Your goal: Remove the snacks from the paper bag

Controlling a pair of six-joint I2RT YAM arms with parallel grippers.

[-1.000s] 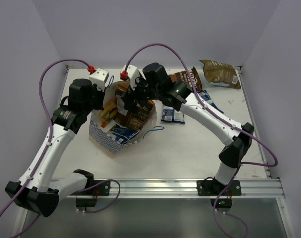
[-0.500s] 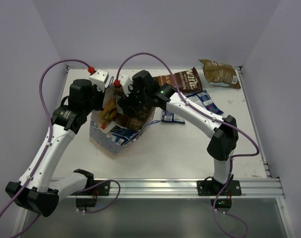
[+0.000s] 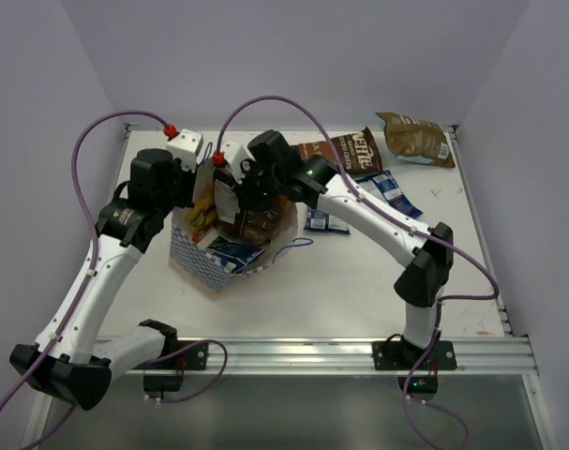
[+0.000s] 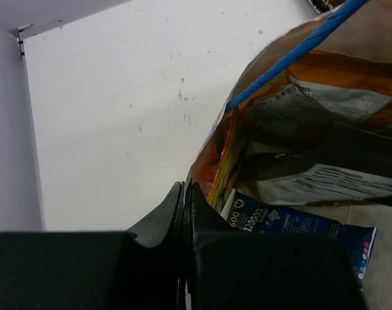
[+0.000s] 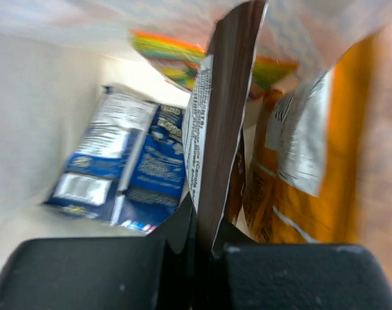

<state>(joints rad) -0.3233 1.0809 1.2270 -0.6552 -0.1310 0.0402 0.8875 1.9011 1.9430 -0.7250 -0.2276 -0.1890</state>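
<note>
The blue-and-white checkered paper bag (image 3: 204,264) stands left of the table's middle, mouth open. My left gripper (image 4: 186,187) is shut on its left rim (image 3: 192,204). My right gripper (image 3: 247,194) reaches down into the bag and is shut (image 5: 205,219) on the edge of a brown chip bag (image 5: 225,123). Also inside are a large orange bag (image 5: 341,148), a blue packet (image 5: 147,168) on the bottom and a red-yellow packet (image 5: 173,51). The left wrist view shows the orange bag (image 4: 350,84), the blue packet (image 4: 299,223) and a blue cord handle (image 4: 292,55).
Outside the bag, two brown chip bags (image 3: 345,150) (image 3: 415,139) lie at the back right. Two blue packets (image 3: 326,220) (image 3: 394,190) lie just right of the bag. A blue cord handle (image 3: 293,246) trails onto the table.
My right gripper has gone deeper into the paper bag and shut on the brown chip bag. The left gripper has kept its hold on the rim.
</note>
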